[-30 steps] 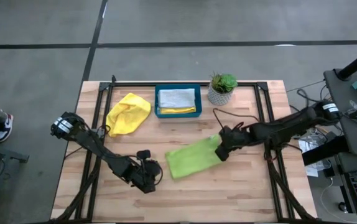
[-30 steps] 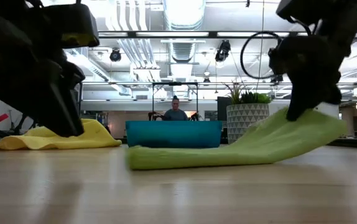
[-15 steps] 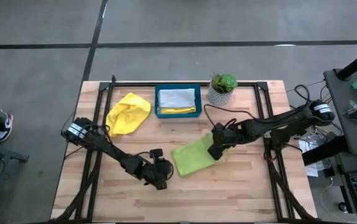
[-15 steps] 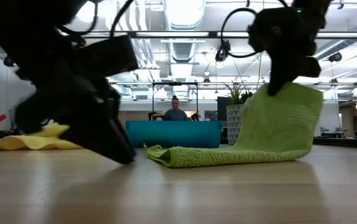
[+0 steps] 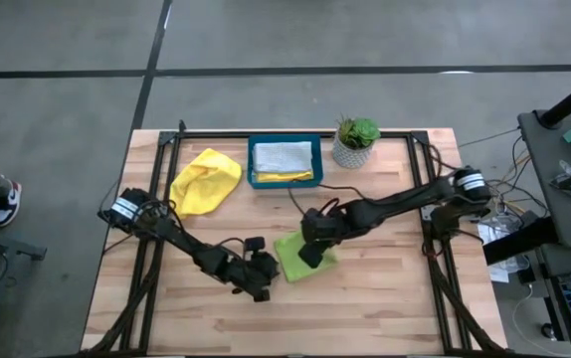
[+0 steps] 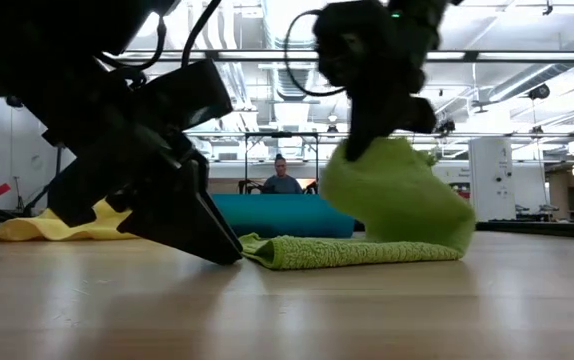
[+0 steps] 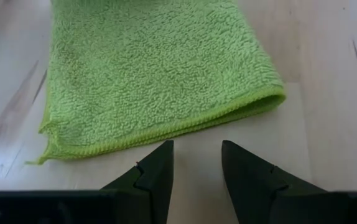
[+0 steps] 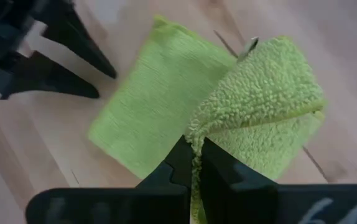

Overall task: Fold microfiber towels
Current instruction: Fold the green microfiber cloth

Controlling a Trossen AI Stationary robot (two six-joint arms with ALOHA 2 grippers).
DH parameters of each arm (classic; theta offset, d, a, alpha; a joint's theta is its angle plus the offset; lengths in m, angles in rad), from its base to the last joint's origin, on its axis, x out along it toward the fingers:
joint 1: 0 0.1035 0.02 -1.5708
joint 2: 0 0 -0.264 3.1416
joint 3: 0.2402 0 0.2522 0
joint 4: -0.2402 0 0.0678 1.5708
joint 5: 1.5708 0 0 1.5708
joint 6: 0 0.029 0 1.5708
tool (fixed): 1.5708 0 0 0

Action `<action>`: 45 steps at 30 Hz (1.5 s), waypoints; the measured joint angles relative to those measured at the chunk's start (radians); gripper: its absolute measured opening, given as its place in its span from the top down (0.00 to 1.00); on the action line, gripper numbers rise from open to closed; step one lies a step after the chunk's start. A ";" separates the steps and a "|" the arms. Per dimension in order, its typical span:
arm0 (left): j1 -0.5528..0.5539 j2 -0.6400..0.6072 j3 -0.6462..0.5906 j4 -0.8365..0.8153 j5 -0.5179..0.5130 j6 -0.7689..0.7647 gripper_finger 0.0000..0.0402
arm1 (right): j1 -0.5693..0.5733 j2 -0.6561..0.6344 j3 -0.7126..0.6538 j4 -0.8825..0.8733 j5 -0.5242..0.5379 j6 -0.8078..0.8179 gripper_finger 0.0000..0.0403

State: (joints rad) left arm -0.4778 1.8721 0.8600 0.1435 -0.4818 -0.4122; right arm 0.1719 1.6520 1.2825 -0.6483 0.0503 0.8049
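The right gripper (image 8: 194, 163), clamped on the green towel's (image 5: 303, 257) edge, hides its middle; left gripper (image 7: 196, 163) gapes empty beside it

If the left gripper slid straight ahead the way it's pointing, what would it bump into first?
Most likely the lime green towel. The left gripper sits low over the table with its open fingers aimed at the towel's near hemmed edge, only bare wood between. It looks close, though depth is hard to judge.

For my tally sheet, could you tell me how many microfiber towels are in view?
4: a lime green towel mid-table, pinched by the right gripper; a yellow towel beside the teal tray; grey and yellow towels inside it. Others may be hidden.
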 joint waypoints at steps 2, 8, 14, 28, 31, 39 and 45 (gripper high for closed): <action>0.000 0.000 -0.016 0.029 0.001 0.001 0.69 | 0.000 0.037 0.041 0.000 -0.003 -0.017 0.98; 0.000 0.000 -0.062 0.131 0.002 0.003 0.69 | 0.000 0.127 0.131 0.011 -0.006 -0.047 0.98; 0.000 0.000 -0.077 0.152 0.005 0.002 0.69 | 0.002 0.184 0.167 0.047 -0.006 -0.066 0.98; 0.000 0.002 -0.078 0.161 0.005 0.004 0.69 | 0.016 0.216 0.170 0.118 -0.006 -0.047 0.92; 0.001 0.002 -0.078 0.163 0.003 0.003 0.69 | 0.023 0.216 0.169 0.151 -0.007 -0.056 0.86; 0.003 0.003 -0.079 0.169 0.001 0.002 0.69 | 0.029 0.216 0.169 0.201 -0.007 -0.086 0.70; 0.002 0.003 -0.079 0.165 0.002 -0.001 0.69 | 0.039 0.179 0.169 0.196 -0.014 -0.207 0.66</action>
State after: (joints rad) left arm -0.4759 1.8748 0.7815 0.3087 -0.4797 -0.4131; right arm 0.2112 1.8306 1.4513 -0.4525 0.0358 0.5982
